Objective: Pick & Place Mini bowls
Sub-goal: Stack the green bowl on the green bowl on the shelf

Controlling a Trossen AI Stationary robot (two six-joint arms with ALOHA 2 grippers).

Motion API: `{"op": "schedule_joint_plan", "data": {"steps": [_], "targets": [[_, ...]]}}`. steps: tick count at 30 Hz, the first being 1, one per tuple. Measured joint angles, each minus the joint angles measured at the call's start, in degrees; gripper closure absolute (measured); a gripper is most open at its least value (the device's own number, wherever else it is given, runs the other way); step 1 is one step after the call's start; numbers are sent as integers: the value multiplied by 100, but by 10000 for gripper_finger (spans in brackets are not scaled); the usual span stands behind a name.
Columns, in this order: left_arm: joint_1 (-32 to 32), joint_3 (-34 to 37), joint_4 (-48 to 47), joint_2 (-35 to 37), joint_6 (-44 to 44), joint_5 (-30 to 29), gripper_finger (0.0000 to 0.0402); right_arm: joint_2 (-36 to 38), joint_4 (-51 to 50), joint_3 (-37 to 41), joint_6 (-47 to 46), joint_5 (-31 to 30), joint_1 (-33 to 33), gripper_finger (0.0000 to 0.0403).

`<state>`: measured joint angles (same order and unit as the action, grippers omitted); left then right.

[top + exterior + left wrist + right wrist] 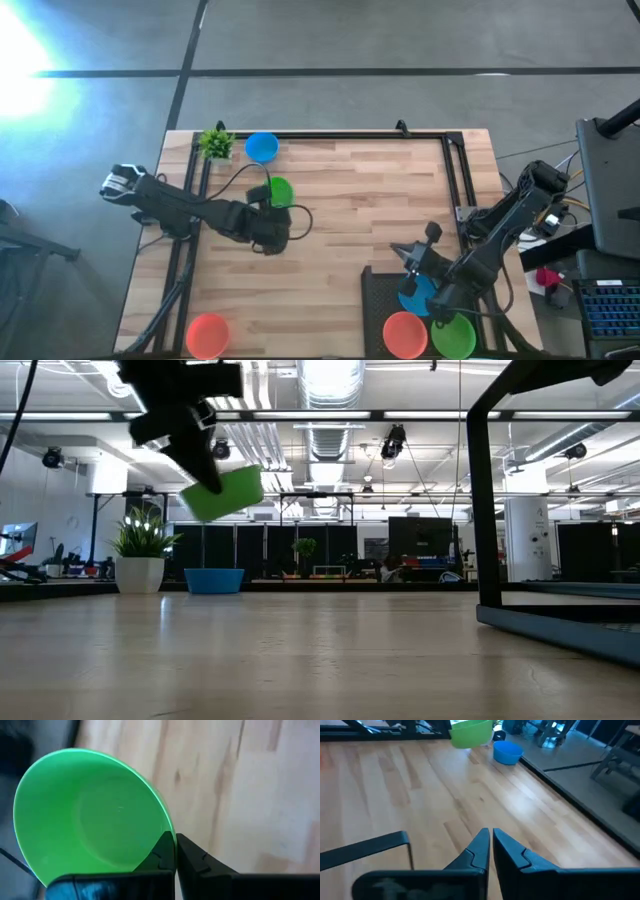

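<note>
— Green bowl [224, 493] first: where is it?

— Off the desk [350, 215], in the air, tilted. The left tool [175, 851] is clamped on its rim; in the left wrist view the two fingers [162, 851] meet at the bowl's edge with the hollow facing the camera. From above it sits over the desk's left half, a little toward the far edge.

— And the other bowls?

— A blue bowl [262, 147] stands near the far edge, just beside a small potted plant [215, 143] at the far left corner. An orange bowl [208, 334] is at the near left corner. At the near right, three more are grouped on or by a dark tray [380, 290]: a second blue bowl [415, 293], a second orange bowl [405, 333], and a second green bowl [455, 337], the last two side by side at the near edge.

— What about the right arm?

— The right tool [491, 844] is over that near right group, above the blue bowl there. Its fingers are close together with nothing between them, a thin gap showing in the right wrist view.

— Anything around the desk?

— A black frame [340, 136] runs along the far edge and down both sides.
</note>
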<state>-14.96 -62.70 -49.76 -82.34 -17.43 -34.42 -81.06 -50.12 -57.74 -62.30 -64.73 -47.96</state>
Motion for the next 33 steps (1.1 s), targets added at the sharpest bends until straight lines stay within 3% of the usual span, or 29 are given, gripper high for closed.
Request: {"op": "schedule_joint_plan", "data": {"steps": [15,23,33], "targets": [[-35,-4,3119,-786,5060,-1886,401,0,1176,0,1816,-1348,808,270],[-75,-2,3762,-1025,6409,-2255,401,0,1727,0,2311,-1344,1338,243],[-90,-15,4287,-1514,8141,-2443,401,0,2009,0,2651,-997,1648,260]]}}
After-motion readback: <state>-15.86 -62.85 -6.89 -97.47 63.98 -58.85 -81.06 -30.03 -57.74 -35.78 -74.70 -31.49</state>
